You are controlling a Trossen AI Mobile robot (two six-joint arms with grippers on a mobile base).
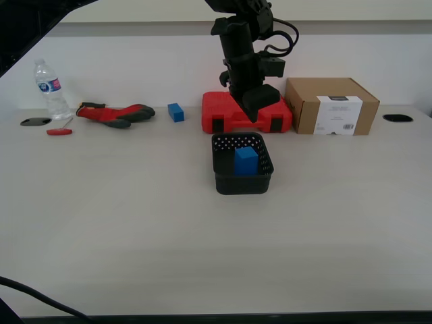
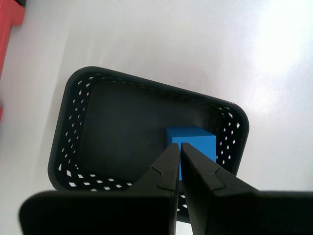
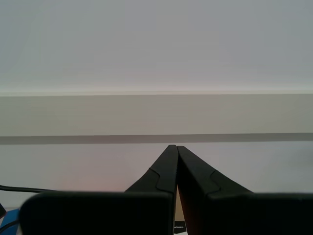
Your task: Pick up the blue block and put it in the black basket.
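Observation:
The blue block [image 1: 246, 160] stands upright inside the black basket [image 1: 223, 177] in the middle of the table. In the first wrist view the block [image 2: 195, 142] sits on the floor of the perforated basket [image 2: 73, 127], near one corner. My first gripper [image 1: 254, 111] hangs above the basket's far side, in front of the red case. It is shut [image 2: 180, 146] and holds nothing, well above the block. My second gripper [image 3: 175, 147] is also shut and empty, and faces a pale wall.
Behind the basket lies a red tool case [image 1: 223, 115], with a cardboard box [image 1: 331, 106] beside it toward the exterior view's right. A smaller blue block [image 1: 176, 112], red-and-black gloves [image 1: 115, 113], a red-handled tool [image 1: 59, 131] and a water bottle [image 1: 50, 88] line the back toward the exterior view's left.

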